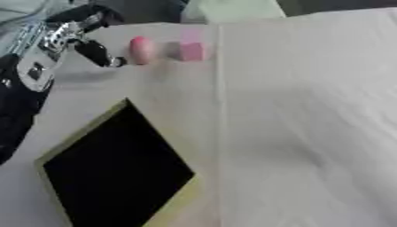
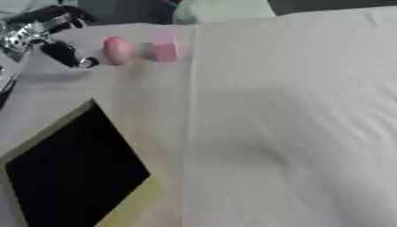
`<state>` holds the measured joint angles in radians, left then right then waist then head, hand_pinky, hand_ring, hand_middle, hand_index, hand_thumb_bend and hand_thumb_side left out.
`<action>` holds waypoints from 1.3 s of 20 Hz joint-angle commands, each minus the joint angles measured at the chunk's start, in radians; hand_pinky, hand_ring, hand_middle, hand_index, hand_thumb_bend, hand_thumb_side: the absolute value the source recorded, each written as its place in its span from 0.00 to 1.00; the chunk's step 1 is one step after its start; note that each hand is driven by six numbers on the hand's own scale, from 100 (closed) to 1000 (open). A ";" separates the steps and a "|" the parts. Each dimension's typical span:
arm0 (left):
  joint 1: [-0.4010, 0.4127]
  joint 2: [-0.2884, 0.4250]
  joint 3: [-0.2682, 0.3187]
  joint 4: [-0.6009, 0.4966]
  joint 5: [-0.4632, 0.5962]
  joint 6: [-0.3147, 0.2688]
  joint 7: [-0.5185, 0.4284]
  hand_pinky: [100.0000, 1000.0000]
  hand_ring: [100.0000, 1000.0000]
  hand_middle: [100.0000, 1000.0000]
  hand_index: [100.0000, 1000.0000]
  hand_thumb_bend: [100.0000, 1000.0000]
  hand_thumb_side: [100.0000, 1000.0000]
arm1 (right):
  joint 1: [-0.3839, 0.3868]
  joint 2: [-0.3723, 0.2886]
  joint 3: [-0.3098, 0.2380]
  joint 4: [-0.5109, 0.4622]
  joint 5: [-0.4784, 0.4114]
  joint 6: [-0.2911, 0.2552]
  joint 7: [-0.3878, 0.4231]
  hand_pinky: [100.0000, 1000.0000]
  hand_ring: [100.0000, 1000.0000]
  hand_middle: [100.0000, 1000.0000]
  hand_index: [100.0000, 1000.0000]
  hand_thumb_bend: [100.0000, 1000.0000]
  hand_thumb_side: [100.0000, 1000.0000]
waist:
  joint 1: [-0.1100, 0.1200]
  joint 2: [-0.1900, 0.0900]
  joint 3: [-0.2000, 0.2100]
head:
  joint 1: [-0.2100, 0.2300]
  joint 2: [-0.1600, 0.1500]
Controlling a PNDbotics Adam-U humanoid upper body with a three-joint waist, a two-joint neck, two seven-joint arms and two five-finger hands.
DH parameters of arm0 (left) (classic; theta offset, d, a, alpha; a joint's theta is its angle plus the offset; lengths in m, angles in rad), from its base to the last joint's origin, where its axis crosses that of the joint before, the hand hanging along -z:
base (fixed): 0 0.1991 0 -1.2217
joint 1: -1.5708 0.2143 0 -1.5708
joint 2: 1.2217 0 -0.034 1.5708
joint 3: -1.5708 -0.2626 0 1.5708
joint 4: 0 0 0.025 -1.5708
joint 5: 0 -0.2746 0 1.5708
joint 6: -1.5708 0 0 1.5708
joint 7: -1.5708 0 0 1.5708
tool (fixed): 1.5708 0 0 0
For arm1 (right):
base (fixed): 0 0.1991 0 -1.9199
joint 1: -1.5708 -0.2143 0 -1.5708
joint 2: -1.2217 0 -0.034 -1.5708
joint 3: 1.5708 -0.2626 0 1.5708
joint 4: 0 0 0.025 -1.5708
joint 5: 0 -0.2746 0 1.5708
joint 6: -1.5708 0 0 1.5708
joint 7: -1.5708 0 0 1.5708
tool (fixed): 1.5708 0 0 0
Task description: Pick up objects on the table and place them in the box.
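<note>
Your left robot hand (image 1: 93, 51) is reaching with fingers relaxed, grasping nothing; the red egg (image 1: 141, 49) is standing upright just to its right, the pink cube (image 1: 192, 51) beyond.

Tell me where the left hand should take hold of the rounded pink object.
Probably across its narrow middle, coming from the left hand's own side. The rounded pink object stands taller than wide, and the pink cube sits close on its other side, leaving less room there.

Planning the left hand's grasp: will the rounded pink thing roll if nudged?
Probably: the rounded pink thing looks egg-shaped with no flat face showing. It may roll toward the pink block beside it. The left hand hovers close by.
</note>
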<state>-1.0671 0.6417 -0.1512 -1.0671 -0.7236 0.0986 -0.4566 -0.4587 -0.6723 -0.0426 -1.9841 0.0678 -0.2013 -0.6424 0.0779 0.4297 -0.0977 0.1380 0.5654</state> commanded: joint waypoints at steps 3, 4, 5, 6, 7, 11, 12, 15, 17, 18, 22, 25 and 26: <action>-0.032 0.011 0.014 0.000 0.002 0.000 0.010 0.87 0.86 0.89 0.91 0.45 0.03 | -0.016 -0.019 -0.005 -0.016 0.003 0.001 0.001 0.76 0.71 0.62 0.76 0.27 0.94 | -0.002 -0.015 -0.006 | 0.007 -0.027; -0.035 0.010 0.014 0.002 0.003 0.000 0.011 0.87 0.86 0.89 0.91 0.45 0.03 | -0.016 -0.019 -0.005 -0.016 0.003 0.001 0.001 0.76 0.71 0.62 0.76 0.27 0.94 | -0.002 -0.013 -0.007 | 0.006 -0.029; -0.038 0.009 0.015 0.003 0.004 0.000 0.013 0.87 0.86 0.88 0.91 0.45 0.03 | -0.017 -0.019 -0.004 -0.016 0.003 0.001 0.001 0.76 0.71 0.62 0.76 0.27 0.94 | -0.002 -0.011 -0.008 | 0.006 -0.029; -0.041 0.008 0.016 0.004 0.005 0.001 0.016 0.87 0.86 0.88 0.91 0.45 0.03 | -0.019 -0.019 -0.004 -0.016 0.003 0.001 0.002 0.76 0.71 0.62 0.76 0.27 0.93 | -0.001 -0.009 -0.009 | 0.006 -0.029; -0.044 0.007 0.017 0.006 0.006 0.001 0.020 0.87 0.85 0.88 0.91 0.46 0.04 | -0.020 -0.018 -0.003 -0.016 0.003 0.001 0.002 0.76 0.71 0.62 0.76 0.27 0.93 | 0.000 -0.008 -0.011 | 0.007 -0.029; -0.053 0.001 0.022 0.014 0.009 0.005 0.045 0.87 0.85 0.88 0.90 0.45 0.05 | -0.026 -0.016 -0.002 -0.016 0.002 0.001 0.005 0.76 0.71 0.62 0.76 0.28 0.94 | 0.003 -0.002 -0.021 | 0.014 -0.030; -0.053 0.001 0.022 0.016 0.010 0.006 0.051 0.87 0.85 0.88 0.90 0.45 0.05 | -0.027 -0.016 -0.002 -0.016 0.002 0.000 0.005 0.76 0.71 0.62 0.76 0.29 0.94 | 0.004 -0.001 -0.024 | 0.018 -0.030; -0.053 0.003 0.026 0.025 0.008 0.012 0.062 0.87 0.85 0.88 0.90 0.44 0.05 | -0.028 -0.016 -0.002 -0.016 0.001 0.001 0.005 0.76 0.71 0.62 0.76 0.32 0.95 | 0.007 0.002 -0.033 | 0.030 -0.032; -0.054 0.004 0.032 0.036 0.006 0.018 0.067 0.86 0.85 0.88 0.90 0.43 0.04 | -0.028 -0.016 -0.004 -0.016 0.001 0.001 0.004 0.76 0.72 0.62 0.76 0.34 0.95 | 0.010 0.005 -0.041 | 0.037 -0.032; -0.055 0.005 0.033 0.040 0.005 0.019 0.068 0.86 0.85 0.87 0.90 0.43 0.04 | -0.028 -0.016 -0.004 -0.016 0.001 0.001 0.003 0.76 0.72 0.62 0.76 0.34 0.95 | 0.012 0.006 -0.044 | 0.040 -0.032; -0.057 0.004 0.038 0.052 0.001 0.018 0.064 0.84 0.84 0.86 0.89 0.42 0.04 | -0.033 -0.015 -0.004 -0.016 0.000 0.002 0.001 0.76 0.72 0.62 0.76 0.35 0.95 | 0.020 0.013 -0.054 | 0.051 -0.035; -0.056 0.007 0.040 0.061 -0.012 0.018 0.064 0.82 0.83 0.85 0.88 0.39 0.03 | -0.035 -0.015 -0.004 -0.016 0.001 0.001 0.001 0.76 0.72 0.62 0.76 0.35 0.95 | 0.024 0.019 -0.060 | 0.058 -0.038; -0.055 0.006 0.042 0.065 -0.018 0.017 0.064 0.81 0.82 0.84 0.88 0.37 0.03 | -0.034 -0.016 -0.005 -0.016 0.001 0.001 0.000 0.76 0.72 0.62 0.76 0.35 0.95 | 0.026 0.021 -0.062 | 0.059 -0.039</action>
<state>-1.1017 0.6214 -0.1237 -0.9974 -0.7319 0.1157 -0.3948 -0.4836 -0.6723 -0.0371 -1.9841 0.0679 -0.1999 -0.6407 0.1087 0.4734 -0.1598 0.1922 0.5394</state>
